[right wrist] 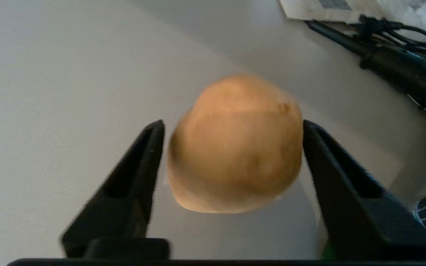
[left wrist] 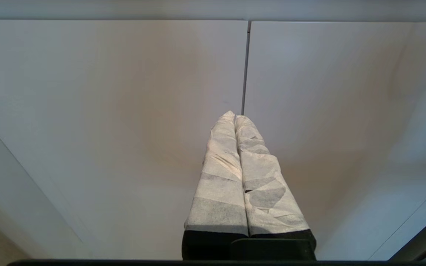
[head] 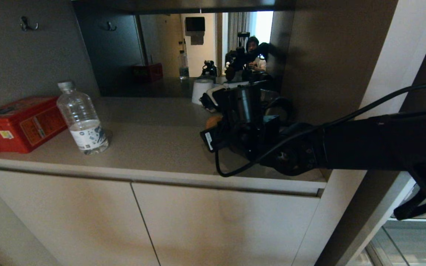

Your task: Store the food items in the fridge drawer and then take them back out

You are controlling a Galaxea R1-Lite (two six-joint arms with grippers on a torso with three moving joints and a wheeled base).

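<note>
fingers (right wrist: 139, 177) of r gripper (right wrist: 231, 125) apart, flanking potato (right wrist: 235, 147) on desk (right wrist: 50, 92), small gap on one side. l gripper (left wrist: 235, 117) fingers together by cabinet doors (left wrist: 105, 111).

Beige cabinet doors (head: 216, 225) under countertop (head: 154, 147)

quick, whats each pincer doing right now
left pincer: closed, holding nothing, in front of the cabinet doors.
right pincer: open around the potato over the counter.
</note>
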